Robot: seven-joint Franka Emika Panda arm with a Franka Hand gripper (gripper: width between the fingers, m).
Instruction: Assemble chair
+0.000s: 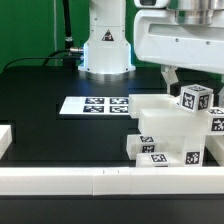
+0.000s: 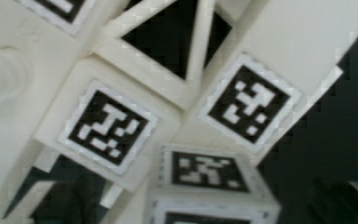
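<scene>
Chair parts (image 1: 165,135) are sitting clustered on the black surface (image 1: 40,110), just to the exterior view's right of the marker board (image 1: 95,104) and nearer the camera than it. They are standing stacked, tags facing several ways, with a tagged block (image 1: 195,98) topping the pile. The pincer (image 1: 172,78) is hanging over the pile, also to the exterior view's right of the marker board. It is standing mostly open and is not gripping anything. The wrist view is showing a ribbed panel (image 2: 114,45) and several tags close up.
</scene>
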